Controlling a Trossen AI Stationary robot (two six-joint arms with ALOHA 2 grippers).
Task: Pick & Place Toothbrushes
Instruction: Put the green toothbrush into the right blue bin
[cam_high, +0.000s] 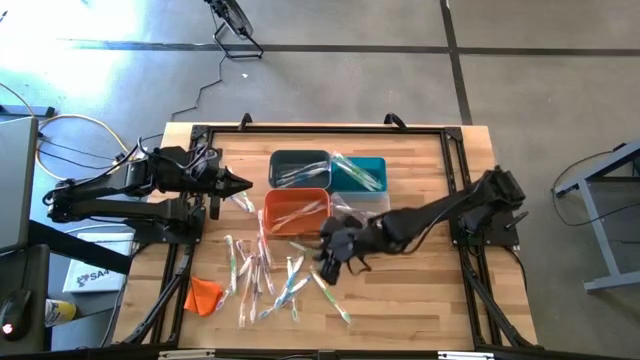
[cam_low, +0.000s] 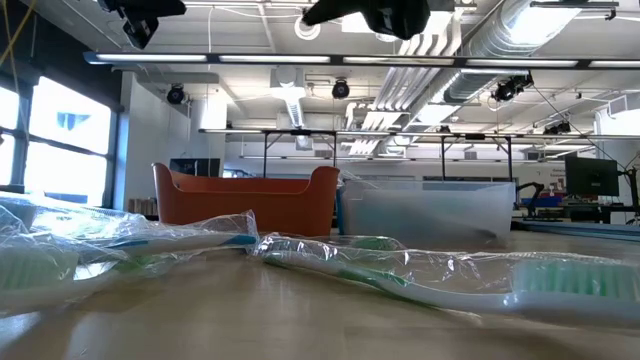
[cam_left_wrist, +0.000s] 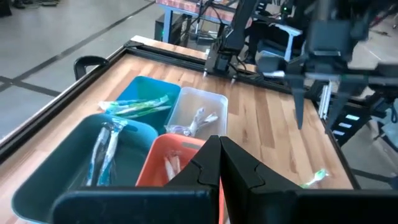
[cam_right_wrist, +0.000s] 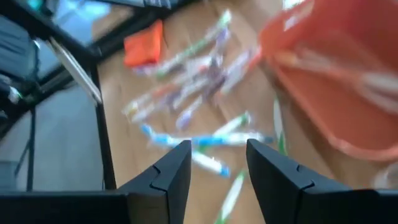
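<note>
Many wrapped toothbrushes (cam_high: 265, 275) lie scattered flat on the wooden table's near middle, and they show blurred in the right wrist view (cam_right_wrist: 205, 140). More of them lie in the dark grey bin (cam_high: 300, 168), the teal bin (cam_high: 360, 172), the orange bin (cam_high: 296, 210) and the clear bin (cam_high: 368, 203). My right gripper (cam_high: 330, 268) hangs open above the scattered toothbrushes, just near of the orange bin, with nothing between its fingers (cam_right_wrist: 217, 168). My left gripper (cam_high: 245, 183) is shut and empty, raised at the table's left and pointing at the bins (cam_left_wrist: 219, 149).
An orange cloth-like lump (cam_high: 203, 293) lies at the near left of the table. The four bins stand together at the far middle. A black frame rail (cam_high: 320, 130) runs round the tabletop. Bare wood shows at the table's right (cam_high: 420, 290).
</note>
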